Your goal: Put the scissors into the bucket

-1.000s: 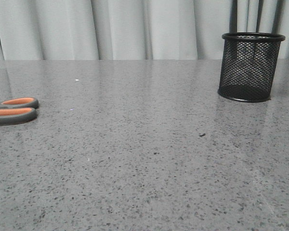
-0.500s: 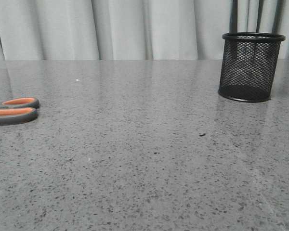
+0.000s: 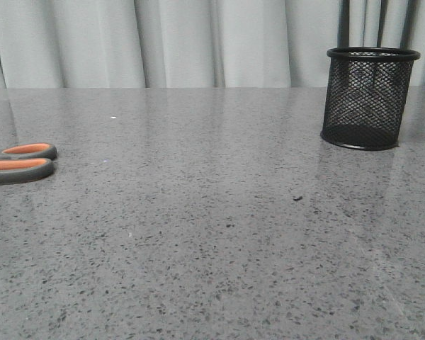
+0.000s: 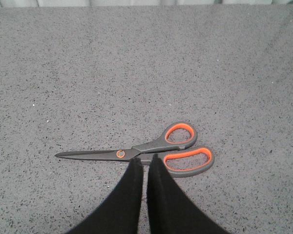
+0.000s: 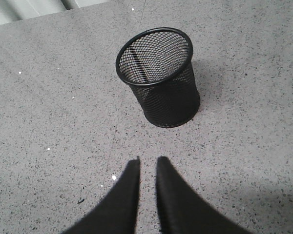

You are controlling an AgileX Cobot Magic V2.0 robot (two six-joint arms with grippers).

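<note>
The scissors lie flat on the grey table at the far left edge of the front view, where only their grey, orange-lined handle loops show. In the left wrist view the whole scissors lie closed, blades pointing away from the loops. My left gripper hovers high above the table, its fingers together and empty. The bucket, a black mesh cup, stands upright at the back right. In the right wrist view the bucket is empty and my right gripper is slightly open and empty, some way short of it.
The speckled grey table spreads between the scissors and the bucket. Pale curtains hang behind its far edge. A small dark speck lies on the surface in front of the bucket.
</note>
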